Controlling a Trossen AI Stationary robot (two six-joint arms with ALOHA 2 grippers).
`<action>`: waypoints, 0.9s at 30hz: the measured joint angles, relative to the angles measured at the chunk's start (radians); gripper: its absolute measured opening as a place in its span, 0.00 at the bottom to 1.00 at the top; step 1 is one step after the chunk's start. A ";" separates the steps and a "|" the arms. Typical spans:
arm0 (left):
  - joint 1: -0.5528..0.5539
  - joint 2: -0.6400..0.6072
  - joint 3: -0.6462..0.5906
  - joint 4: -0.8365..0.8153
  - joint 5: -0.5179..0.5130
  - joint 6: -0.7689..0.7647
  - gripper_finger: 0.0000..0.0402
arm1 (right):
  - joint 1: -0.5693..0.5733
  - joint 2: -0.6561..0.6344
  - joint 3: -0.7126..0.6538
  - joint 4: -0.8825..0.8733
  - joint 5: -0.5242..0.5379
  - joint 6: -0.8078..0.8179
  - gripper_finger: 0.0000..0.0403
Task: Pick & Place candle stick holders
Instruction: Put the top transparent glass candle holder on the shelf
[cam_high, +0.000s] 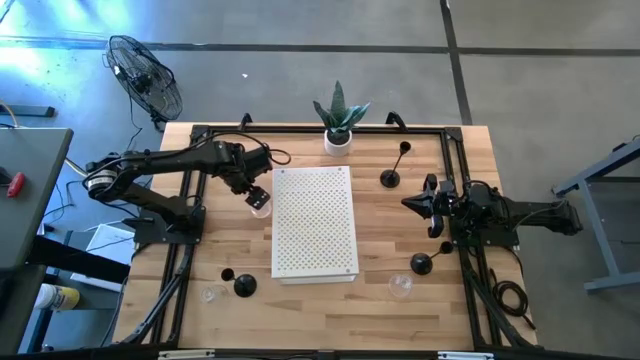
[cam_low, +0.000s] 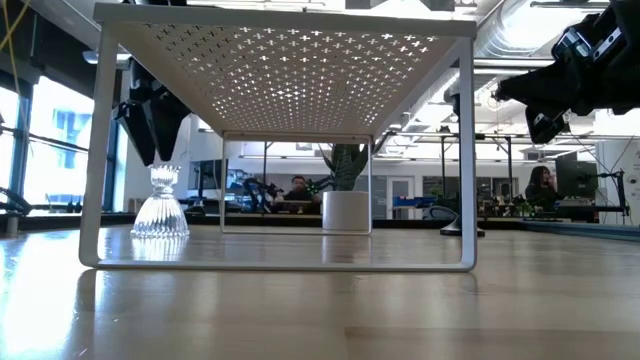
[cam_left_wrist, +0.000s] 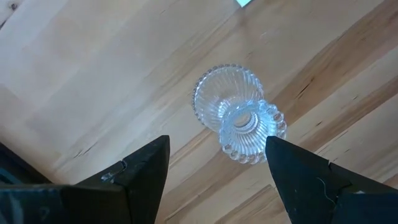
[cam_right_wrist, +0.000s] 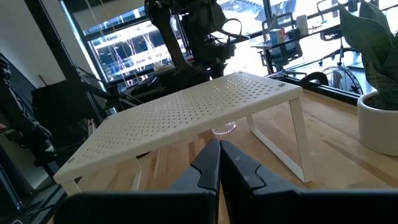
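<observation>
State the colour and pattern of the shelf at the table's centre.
The shelf is white, perforated with rows of small holes; the high view shows it best.

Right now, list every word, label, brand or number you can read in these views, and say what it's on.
None can be read.
Rack, glass holder, plant pot: no print shows.
Screens in the room behind, low view and right wrist view: too blurred to read.

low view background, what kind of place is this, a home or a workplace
Most likely a workplace, an open-plan lab or office. Past the wooden table the low view shows exposed ceiling ducts, rows of desks with a seated person, and large windows. The high view adds a bare concrete floor and a floor fan.
</observation>
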 joint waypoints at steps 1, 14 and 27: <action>0.000 0.000 0.000 0.002 0.000 0.000 0.65 | 0.000 0.000 0.000 0.000 0.000 0.000 0.00; 0.000 0.000 0.000 0.004 -0.017 -0.015 0.65 | 0.000 0.000 0.000 0.000 -0.001 0.003 0.00; 0.000 -0.001 -0.105 0.083 0.033 -0.024 0.65 | 0.000 0.000 0.000 0.000 -0.008 0.003 0.00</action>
